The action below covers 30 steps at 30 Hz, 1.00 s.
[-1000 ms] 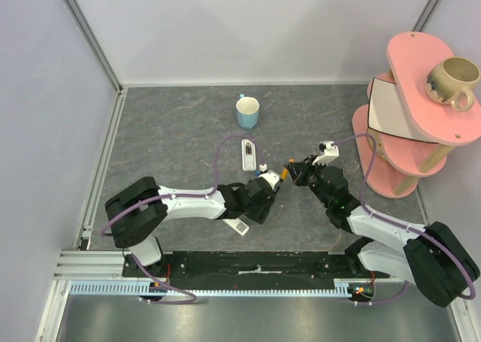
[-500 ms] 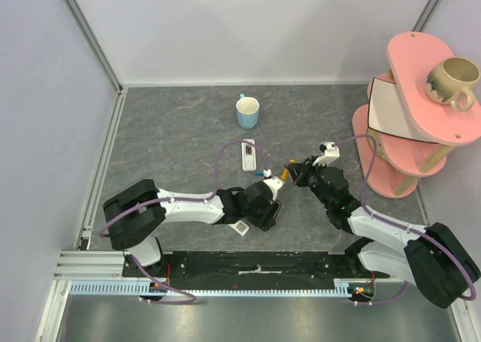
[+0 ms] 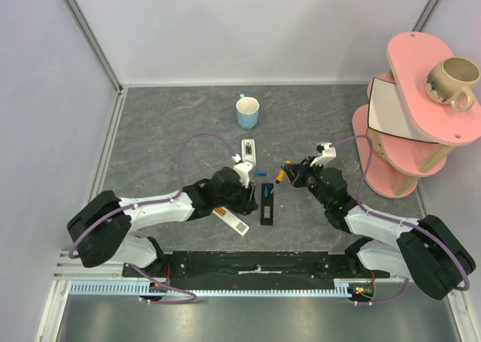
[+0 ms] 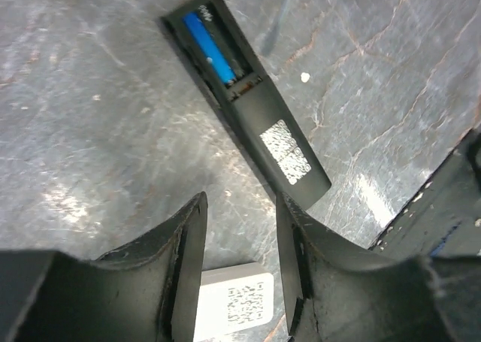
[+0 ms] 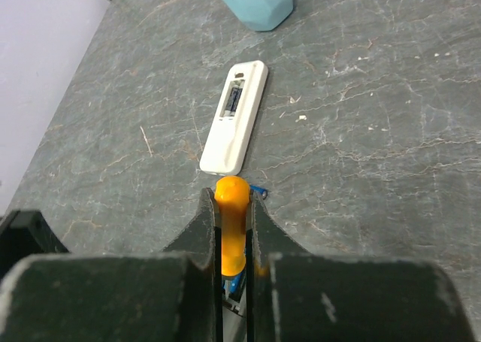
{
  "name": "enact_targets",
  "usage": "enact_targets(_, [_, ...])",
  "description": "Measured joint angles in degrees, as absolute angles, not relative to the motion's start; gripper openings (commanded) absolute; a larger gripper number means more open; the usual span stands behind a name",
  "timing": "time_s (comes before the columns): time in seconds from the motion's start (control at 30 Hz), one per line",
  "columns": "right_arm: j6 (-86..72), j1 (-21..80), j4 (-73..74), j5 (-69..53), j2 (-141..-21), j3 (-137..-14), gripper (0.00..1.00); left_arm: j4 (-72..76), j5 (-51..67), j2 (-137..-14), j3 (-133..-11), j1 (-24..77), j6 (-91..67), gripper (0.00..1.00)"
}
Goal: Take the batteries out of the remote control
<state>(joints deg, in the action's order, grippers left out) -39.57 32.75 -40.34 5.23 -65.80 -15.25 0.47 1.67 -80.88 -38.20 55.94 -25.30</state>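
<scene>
A black remote (image 3: 267, 204) lies back up on the table with its cover off. In the left wrist view the remote (image 4: 259, 120) has a blue battery (image 4: 212, 50) in its open bay. My left gripper (image 3: 246, 195) is open and empty, just left of the remote; its fingers (image 4: 188, 240) stand over the end of a white remote (image 4: 234, 306). My right gripper (image 3: 284, 174) is shut on an orange screwdriver (image 5: 231, 225), held above the table by the black remote's far end. A loose blue battery (image 3: 261, 174) lies on the table, also seen from the right wrist (image 5: 259, 189).
A white remote (image 3: 247, 154) with an open back (image 5: 235, 116) lies near a blue mug (image 3: 247, 112). A second white remote (image 3: 231, 220) lies under my left arm. A pink shelf (image 3: 406, 124) with a beige mug (image 3: 452, 80) stands at the right.
My left gripper has pulled back to the left, off the black remote, which now lies uncovered on the table. My right gripper has stayed put with the orange screwdriver.
</scene>
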Motion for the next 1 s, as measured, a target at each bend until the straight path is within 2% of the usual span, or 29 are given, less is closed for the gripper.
enact_targets(0.23, [-41.1,32.9,-44.8,4.8,-70.5,-15.2,0.0,11.4,16.2,-78.3,-30.8,42.5,-28.2,0.36])
enact_targets(0.5, [-42.7,33.3,-46.3,6.6,-75.4,-15.2,0.0,22.3,28.8,-87.9,-32.0,39.0,-31.8,0.34])
enact_targets(0.77, [-44.3,33.3,-49.3,7.8,-78.8,-15.2,0.0,25.5,32.1,-96.5,-35.8,39.0,-33.6,0.31])
enact_targets(1.0, [-45.5,33.3,-50.9,8.5,-79.7,-15.2,0.0,25.7,31.6,-98.6,-36.6,39.0,-33.7,0.28])
